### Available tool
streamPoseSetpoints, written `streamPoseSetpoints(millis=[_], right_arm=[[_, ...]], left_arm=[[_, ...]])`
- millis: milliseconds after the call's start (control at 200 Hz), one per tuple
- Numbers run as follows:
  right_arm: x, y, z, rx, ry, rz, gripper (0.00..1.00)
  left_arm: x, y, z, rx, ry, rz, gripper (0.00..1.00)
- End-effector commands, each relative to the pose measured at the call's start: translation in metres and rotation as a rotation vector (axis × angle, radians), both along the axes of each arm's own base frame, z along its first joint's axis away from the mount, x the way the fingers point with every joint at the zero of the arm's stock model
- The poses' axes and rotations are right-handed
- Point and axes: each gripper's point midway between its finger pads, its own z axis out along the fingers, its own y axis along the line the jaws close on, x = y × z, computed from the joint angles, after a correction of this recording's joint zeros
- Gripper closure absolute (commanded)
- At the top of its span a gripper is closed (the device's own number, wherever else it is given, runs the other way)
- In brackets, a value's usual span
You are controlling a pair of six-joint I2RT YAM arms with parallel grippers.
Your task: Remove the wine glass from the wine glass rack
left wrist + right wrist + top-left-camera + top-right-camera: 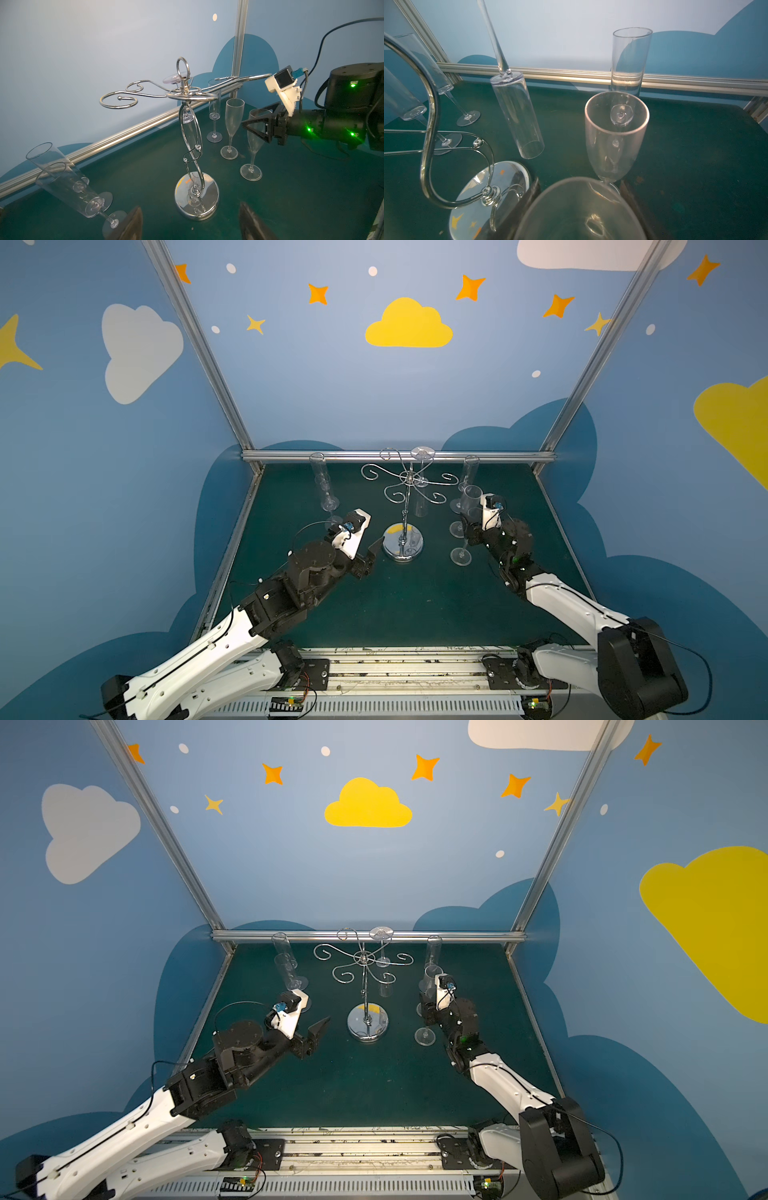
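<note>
The chrome wine glass rack [405, 506] [365, 986] stands mid-table on its round mirror base [196, 199]. One clear wine glass [420, 506] [517, 116] hangs upside down from a rear arm, foot up [176, 79]. My right gripper [467, 531] [256, 124] is shut on the bowl of another wine glass [581, 218], right of the rack. That glass is upright with its foot [460, 558] [250, 172] on the mat. My left gripper [372, 553] [190, 206] is open and empty, low, just left of the rack base.
Two clear flutes [322, 481] [68, 187] stand at the back left. Two more glasses [469, 472] [233, 120] stand at the back right, right behind the held one. An aluminium rail [399, 456] and blue walls bound the green mat [395, 605].
</note>
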Motion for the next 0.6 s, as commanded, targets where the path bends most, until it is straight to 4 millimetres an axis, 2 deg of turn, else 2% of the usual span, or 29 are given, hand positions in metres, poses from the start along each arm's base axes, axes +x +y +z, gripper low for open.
streamPoseSetpoints(millis=[0,150,280,496,591], right_arm=[[0.009,0.003,0.018,0.014,-0.055,0.009,0.69],[0.011,0.003,0.003,-0.002,-0.008,0.011,0.69],[0.009,0.002,-0.004,-0.005,0.022,0.007,0.63],[0.001,0.000,-0.004,-0.011,0.047,0.010,0.39],[-0.002,0.000,-0.005,-0.016,0.050,0.014,0.33]], left_arm=[[-0.002,-0.002,0.016,-0.049,-0.012,-0.016,0.28],[-0.003,0.000,0.011,-0.062,-0.004,-0.012,0.28],[-0.004,0.002,0.011,-0.067,-0.003,-0.012,0.28],[-0.006,0.004,0.012,-0.074,-0.006,-0.010,0.27],[-0.007,0.005,0.010,-0.070,-0.002,-0.011,0.26]])
